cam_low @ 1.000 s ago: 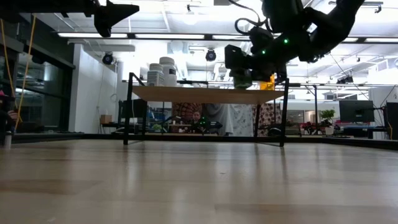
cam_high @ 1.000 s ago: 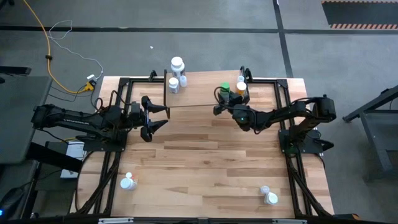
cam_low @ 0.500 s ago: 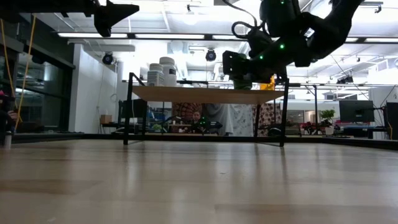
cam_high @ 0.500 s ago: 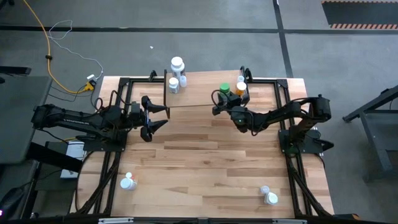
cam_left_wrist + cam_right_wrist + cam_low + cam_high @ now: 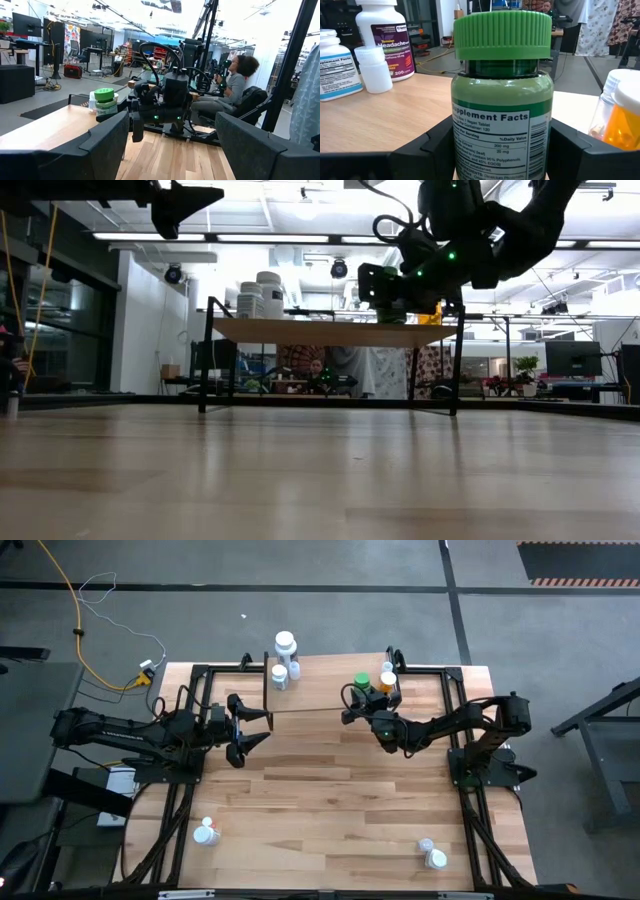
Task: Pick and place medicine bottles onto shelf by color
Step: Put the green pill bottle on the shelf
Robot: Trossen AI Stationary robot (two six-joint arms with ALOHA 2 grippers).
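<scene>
A green-capped green bottle (image 5: 502, 125) stands upright at the right part of the light-wood shelf (image 5: 320, 685), between the fingers of my right gripper (image 5: 357, 698), which is shut on it. An orange bottle (image 5: 388, 682) stands just right of it. White bottles (image 5: 285, 660) stand on their bases at the shelf's left end. My left gripper (image 5: 250, 730) is open and empty, in the air off the shelf's left end. The green bottle also shows in the left wrist view (image 5: 104, 102). My right gripper pinches the green bottle's body (image 5: 465, 150) between its two fingers, one on each side, below the cap. The fingers lie about level and come from the table's near right side. The bottle is upright, its base at the shelf top (image 5: 392, 318); whether it rests there I cannot tell.
A white bottle (image 5: 207, 832) lies on the table near the front left. Two white bottles (image 5: 432, 855) are near the front right. The shelf's black legs (image 5: 208, 355) stand on the table. A person (image 5: 235, 82) sits beyond the table.
My right gripper has shifted slightly toward the table's left with the green bottle, which stays upright over the shelf's right part, and has then held still.
</scene>
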